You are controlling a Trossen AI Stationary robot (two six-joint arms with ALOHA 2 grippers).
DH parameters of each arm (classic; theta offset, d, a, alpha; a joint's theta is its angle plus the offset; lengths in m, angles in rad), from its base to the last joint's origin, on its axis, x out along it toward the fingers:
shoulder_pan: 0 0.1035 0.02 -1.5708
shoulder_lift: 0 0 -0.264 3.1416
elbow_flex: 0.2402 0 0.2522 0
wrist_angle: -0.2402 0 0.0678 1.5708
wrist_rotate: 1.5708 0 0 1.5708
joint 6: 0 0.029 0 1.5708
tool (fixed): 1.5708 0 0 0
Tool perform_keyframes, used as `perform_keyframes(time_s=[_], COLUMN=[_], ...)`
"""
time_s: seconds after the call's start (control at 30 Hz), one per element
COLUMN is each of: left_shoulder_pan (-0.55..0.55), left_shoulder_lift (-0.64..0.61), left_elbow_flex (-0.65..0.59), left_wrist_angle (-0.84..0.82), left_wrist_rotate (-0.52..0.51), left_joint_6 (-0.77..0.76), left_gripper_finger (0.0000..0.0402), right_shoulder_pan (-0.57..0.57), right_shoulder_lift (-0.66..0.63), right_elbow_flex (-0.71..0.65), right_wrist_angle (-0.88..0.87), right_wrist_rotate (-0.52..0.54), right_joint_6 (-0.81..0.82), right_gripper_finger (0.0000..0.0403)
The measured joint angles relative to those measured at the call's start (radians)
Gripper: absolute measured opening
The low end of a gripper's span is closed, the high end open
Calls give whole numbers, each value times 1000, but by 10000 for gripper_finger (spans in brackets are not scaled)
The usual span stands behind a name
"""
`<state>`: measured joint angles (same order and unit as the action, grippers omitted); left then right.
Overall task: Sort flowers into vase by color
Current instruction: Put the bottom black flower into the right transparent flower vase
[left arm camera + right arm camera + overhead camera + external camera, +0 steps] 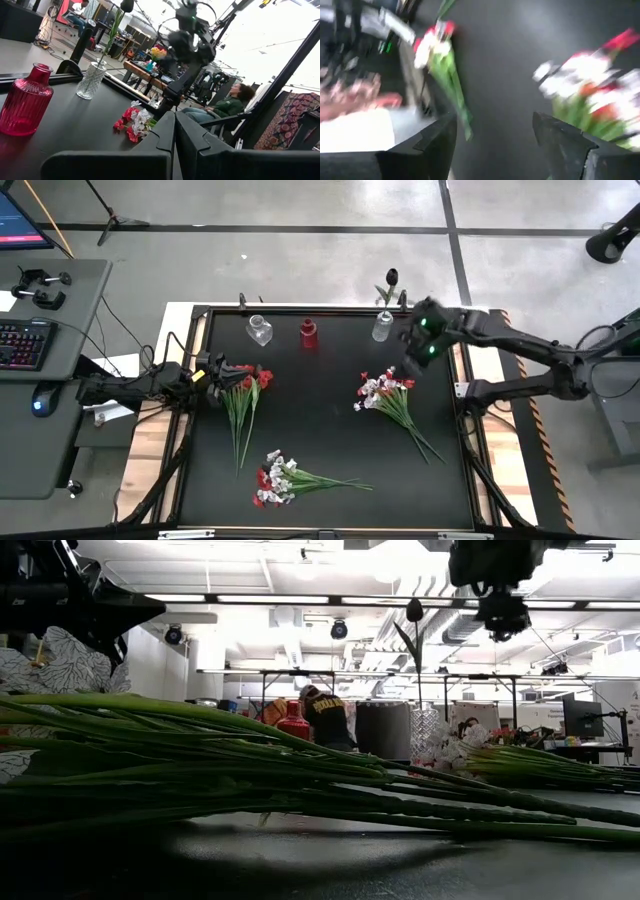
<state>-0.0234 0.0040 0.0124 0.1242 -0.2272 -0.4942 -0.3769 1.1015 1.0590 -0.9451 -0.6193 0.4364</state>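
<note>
Black tabletop (320,420) carries three loose bunches of flowers: one near the left edge (243,395), one toward the near edge (280,478), one right of centre (385,395). Along the far edge stand a clear vase (260,331), a red vase (309,333) and a second clear vase (383,326) holding a single black flower (391,277). A person in the room beyond, seen in the low view, has pale lettering across the back of a dark shirt (326,708), too small to read. Right gripper (420,340) hangs above the table just beside the vase with the black flower, its fingers (437,137) spread wide and holding nothing. Left gripper (222,370) rests low at the table's left edge, beside the red blossoms of the left bunch, its fingers (160,145) pressed together on nothing.
</note>
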Motion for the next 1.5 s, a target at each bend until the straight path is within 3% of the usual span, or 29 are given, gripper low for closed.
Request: perform_keyframes(time_s=[0.13, 0.23, 0.37, 0.67, 0.8, 0.93, 1.17, 1.5], left_shoulder_pan=[0, 0, 0, 0, 0, 0, 0, 0], left_shoulder_lift=[0, 0, 0, 0, 0, 0, 0, 0], left_elbow_flex=[0, 0, 0, 0, 0, 0, 0, 0], left_wrist_angle=[0, 0, 0, 0, 0, 0, 0, 0], left_wrist_rotate=[0, 0, 0, 0, 0, 0, 0, 0], left_joint_6=[0, 0, 0, 0, 0, 0, 0, 0], left_gripper_finger=[0, 0, 0, 0, 0, 0, 0, 0], right_shoulder_pan=[189, 329, 487, 684, 711, 720, 720, 722], right_shoulder_lift=[6, 10, 49, 337, 504, 662, 909, 1212], right_elbow_flex=[-51, -99, -165, -183, -81, 63, 352, 807], right_wrist_angle=[53, 191, 446, 854, 866, 854, 714, 399], right_wrist_rotate=[-23, -23, 79, 229, 301, 386, 550, 584], right_joint_6=[107, 200, 262, 108, 21, -11, 66, 75], right_gripper_finger=[249, 249, 249, 249, 235, 190, 20, 6])
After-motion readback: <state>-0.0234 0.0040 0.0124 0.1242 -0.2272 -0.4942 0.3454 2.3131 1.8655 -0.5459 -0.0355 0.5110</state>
